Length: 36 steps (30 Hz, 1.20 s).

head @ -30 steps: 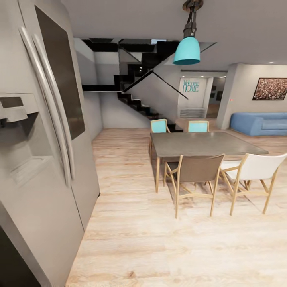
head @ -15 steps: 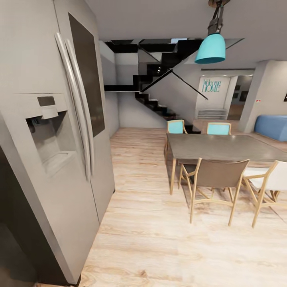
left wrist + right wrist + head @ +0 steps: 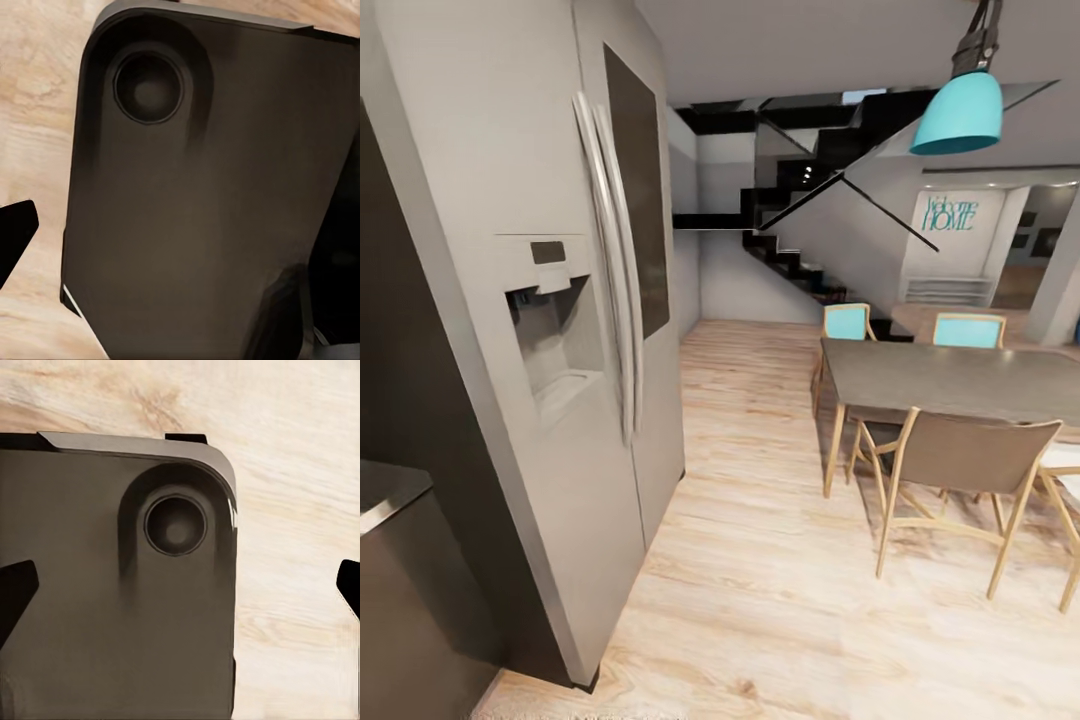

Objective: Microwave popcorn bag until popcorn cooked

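Observation:
The popcorn bag, the popcorn and the microwave are out of view. A corner of the grey countertop [image 3: 385, 485] with a thin pale edge shows at the lower left of the head view, over a dark cabinet front [image 3: 410, 610]. In the left wrist view my left gripper [image 3: 180, 232] hangs over my dark base, with one black fingertip [image 3: 15, 232] at the picture's edge. In the right wrist view my right gripper [image 3: 180, 585] is open, fingertips [image 3: 15, 592] far apart and nothing between them.
A tall grey double-door fridge [image 3: 560, 330] with a dispenser stands close on the left. A grey dining table [image 3: 960, 380] with wooden chairs [image 3: 960, 470] is on the right, under a teal lamp [image 3: 960, 112]. Pale wood floor [image 3: 760, 600] runs toward a black staircase [image 3: 790, 250].
The head view has swung left: fridge, table and lamp have slid right in the picture, and the countertop corner and dark cabinet have come into view at lower left.

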Available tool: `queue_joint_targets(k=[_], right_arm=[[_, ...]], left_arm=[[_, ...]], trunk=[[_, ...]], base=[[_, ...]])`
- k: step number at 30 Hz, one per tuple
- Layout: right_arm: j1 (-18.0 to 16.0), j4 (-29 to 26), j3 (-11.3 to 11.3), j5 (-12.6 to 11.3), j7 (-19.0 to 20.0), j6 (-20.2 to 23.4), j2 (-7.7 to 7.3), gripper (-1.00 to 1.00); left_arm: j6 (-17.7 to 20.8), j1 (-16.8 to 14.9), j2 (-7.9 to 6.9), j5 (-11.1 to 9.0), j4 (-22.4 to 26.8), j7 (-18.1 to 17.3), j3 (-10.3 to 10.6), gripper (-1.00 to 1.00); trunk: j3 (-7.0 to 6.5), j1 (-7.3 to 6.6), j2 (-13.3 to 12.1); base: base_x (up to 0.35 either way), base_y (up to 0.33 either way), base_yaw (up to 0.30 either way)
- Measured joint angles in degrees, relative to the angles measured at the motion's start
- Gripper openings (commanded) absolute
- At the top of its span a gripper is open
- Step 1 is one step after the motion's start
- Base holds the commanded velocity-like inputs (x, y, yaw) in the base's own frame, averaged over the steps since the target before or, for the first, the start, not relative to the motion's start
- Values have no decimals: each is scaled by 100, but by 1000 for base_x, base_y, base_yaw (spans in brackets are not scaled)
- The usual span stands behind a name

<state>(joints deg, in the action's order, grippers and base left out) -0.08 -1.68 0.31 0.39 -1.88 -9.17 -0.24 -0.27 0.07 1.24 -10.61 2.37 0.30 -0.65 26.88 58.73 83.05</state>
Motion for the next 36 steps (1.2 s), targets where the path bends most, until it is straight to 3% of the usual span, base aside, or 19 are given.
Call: queue_joint_targets(k=[36], right_arm=[[0,-2,-8,0,0,0,6,100]], left_arm=[[-4,1,-2,-12,-1,2,-10,100]], trunk=[[0,0,0]], base=[[0,0,279]])
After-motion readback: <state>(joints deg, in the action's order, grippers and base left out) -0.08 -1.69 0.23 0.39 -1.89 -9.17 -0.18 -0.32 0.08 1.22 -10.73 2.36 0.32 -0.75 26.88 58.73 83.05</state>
